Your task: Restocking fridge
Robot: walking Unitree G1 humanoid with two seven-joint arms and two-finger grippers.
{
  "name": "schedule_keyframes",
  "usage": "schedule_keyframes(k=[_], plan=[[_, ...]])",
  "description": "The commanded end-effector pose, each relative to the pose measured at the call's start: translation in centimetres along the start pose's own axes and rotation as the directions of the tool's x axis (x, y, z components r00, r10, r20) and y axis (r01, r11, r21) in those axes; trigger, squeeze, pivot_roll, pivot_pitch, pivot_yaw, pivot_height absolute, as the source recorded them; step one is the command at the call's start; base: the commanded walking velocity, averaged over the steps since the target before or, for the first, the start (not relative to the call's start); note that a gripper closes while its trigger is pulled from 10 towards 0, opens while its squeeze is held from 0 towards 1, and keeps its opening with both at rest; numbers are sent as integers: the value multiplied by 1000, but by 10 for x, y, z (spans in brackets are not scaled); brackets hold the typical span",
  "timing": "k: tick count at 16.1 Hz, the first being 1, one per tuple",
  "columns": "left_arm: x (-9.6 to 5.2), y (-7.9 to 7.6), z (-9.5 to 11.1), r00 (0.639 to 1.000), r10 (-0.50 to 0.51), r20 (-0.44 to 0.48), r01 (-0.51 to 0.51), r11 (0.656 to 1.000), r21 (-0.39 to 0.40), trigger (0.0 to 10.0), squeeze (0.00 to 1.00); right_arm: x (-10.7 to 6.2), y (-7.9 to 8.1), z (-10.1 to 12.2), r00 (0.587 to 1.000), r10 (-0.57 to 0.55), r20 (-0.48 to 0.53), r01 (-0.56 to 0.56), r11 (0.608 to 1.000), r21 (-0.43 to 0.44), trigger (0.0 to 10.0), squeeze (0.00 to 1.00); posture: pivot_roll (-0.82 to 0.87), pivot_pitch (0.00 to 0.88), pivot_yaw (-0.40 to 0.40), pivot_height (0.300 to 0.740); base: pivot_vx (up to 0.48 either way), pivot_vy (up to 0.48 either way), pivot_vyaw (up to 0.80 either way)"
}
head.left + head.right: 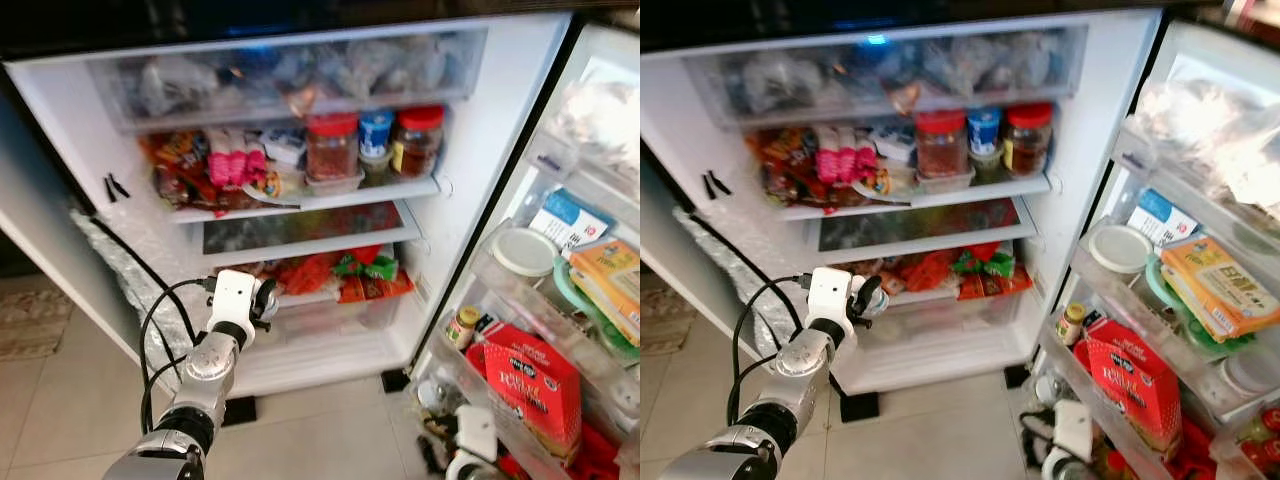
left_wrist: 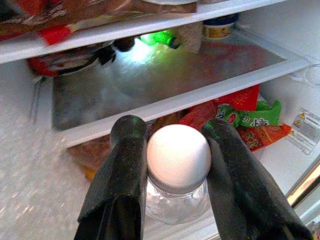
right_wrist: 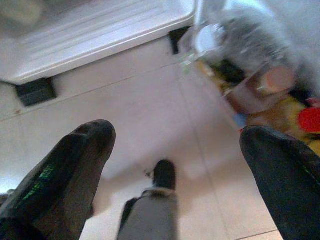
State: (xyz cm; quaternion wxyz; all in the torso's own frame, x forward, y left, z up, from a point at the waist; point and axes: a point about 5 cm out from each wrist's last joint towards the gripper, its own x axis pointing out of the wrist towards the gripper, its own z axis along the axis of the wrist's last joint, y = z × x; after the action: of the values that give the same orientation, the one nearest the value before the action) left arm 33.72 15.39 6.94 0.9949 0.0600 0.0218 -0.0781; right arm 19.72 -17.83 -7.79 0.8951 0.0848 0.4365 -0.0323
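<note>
Left gripper (image 2: 175,165) is pinching a white-capped glass jar (image 2: 178,170) between its fingers, reaching up toward the fridge (image 1: 480,130) just before the drawer (image 1: 330,315) and the red and green packets (image 1: 350,272). Tiled floor (image 1: 320,430) is lying below the open fridge. Jars (image 1: 332,145) are crowding the upper shelf (image 1: 300,200). Farther right, a red box (image 1: 535,385) is sitting in the door racks (image 1: 500,290), near the right gripper (image 3: 175,150), which is hanging low, fingers spread wide.

Clear glass jar (image 2: 176,200), matt white lid (image 2: 178,156)
</note>
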Motion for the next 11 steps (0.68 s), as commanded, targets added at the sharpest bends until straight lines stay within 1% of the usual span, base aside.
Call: schedule_keyframes(k=[1,3,4,5,6,7,8,10,11], plan=[[2,3,2,1000,30,8,-30,999,-21,10000,0,-1,-1,-5,1000,-1,-28,1,1000,-3,10000,0,83,0,-21,740,0,0,0],[2,2,3,1000,26,12,-26,999,-19,10000,0,0,0,-4,1000,0,-29,0,1000,7,10000,0,90,0,-2,740,0,0,0],[1,-1,2,1000,2,10,-2,1000,1,10000,0,0,2,-5,1000,9,-27,-8,999,36,10000,0,96,0,10,740,0,0,0],[1,1,2,1000,-2,12,2,1000,10,10000,0,0,3,-6,999,10,-30,-9,999,37,10000,0,105,3,24,740,0,0,0],[0,3,2,1000,-2,13,2,1000,15,10000,0,-1,3,-12,998,6,-58,-5,1000,17,10000,0,113,12,37,740,0,0,0],[0,6,2,1000,-1,14,1,1000,20,10000,0,-2,3,-18,996,-4,-87,1,1000,-26,10000,0,118,19,50,740,0,0,0],[0,8,2,1000,-1,17,1,1000,23,10000,0,-3,3,-21,995,-7,-97,4,1000,-28,10000,0,120,20,53,740,0,0,0],[2,8,7,999,-13,33,12,1000,28,10000,0,-4,-4,-21,995,-26,-93,26,1000,8,10000,0,94,32,53,740,0,0,0],[2,7,7,999,-16,36,15,1000,21,10000,0,-4,-7,-20,995,-31,-90,32,999,6,10000,0,91,35,53,740,0,0,0]])
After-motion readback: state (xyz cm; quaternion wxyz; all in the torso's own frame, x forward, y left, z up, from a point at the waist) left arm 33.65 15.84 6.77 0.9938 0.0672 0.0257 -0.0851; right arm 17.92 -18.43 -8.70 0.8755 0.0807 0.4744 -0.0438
